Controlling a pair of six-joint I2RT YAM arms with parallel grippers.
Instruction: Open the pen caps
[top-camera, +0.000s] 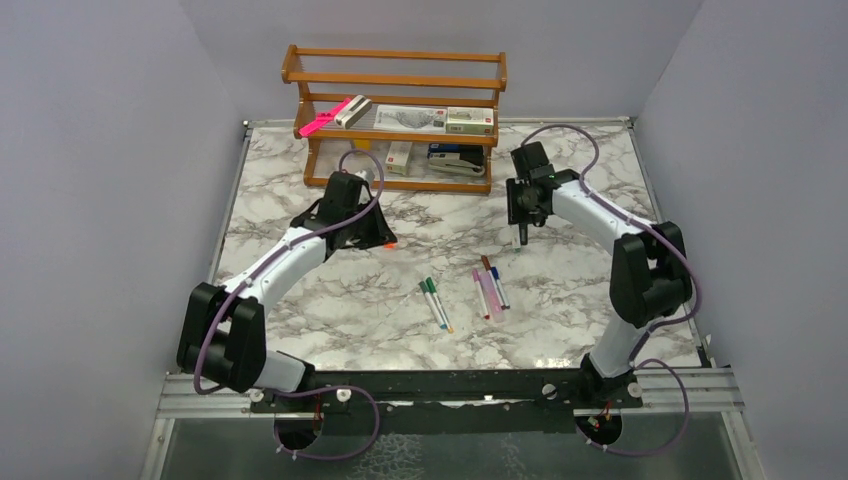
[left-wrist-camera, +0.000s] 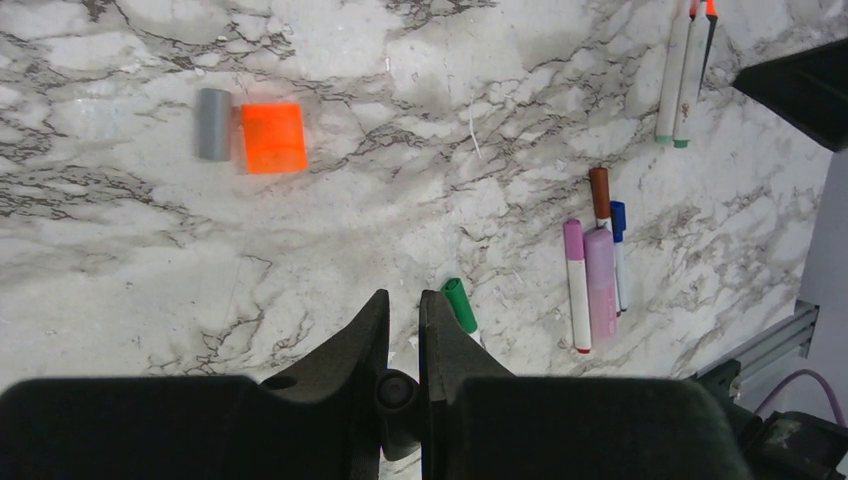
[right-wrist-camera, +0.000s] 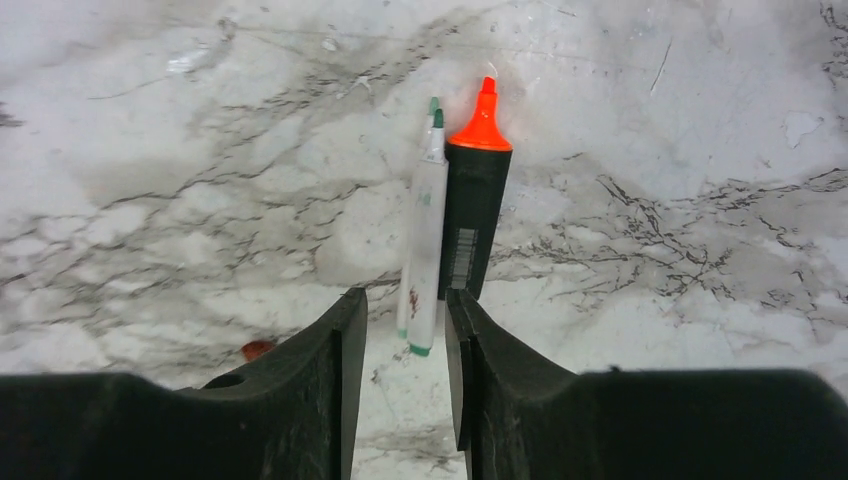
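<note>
Top external view showed the marble worktop (top-camera: 300, 190) with both arms reaching toward its far edge. The left gripper (left-wrist-camera: 404, 300) hung left of centre, its fingers pressed almost together on something small. Beyond it lay a loose orange cap (left-wrist-camera: 273, 137), just beside a grey piece (left-wrist-camera: 213, 124). Midway along the near edge lay capped markers: a green cap (left-wrist-camera: 457, 298), then a dark red cap (left-wrist-camera: 599, 190), a blue cap (left-wrist-camera: 618, 215) and a lilac cap (left-wrist-camera: 573, 238) grouped together. Right of centre, the right gripper (right-wrist-camera: 405, 300) had its fingers spread and gripped nothing. It was above a black highlighter (right-wrist-camera: 475, 215) with a bare orange tip, touching a white marker (right-wrist-camera: 425, 230) with a bare green tip.
</note>
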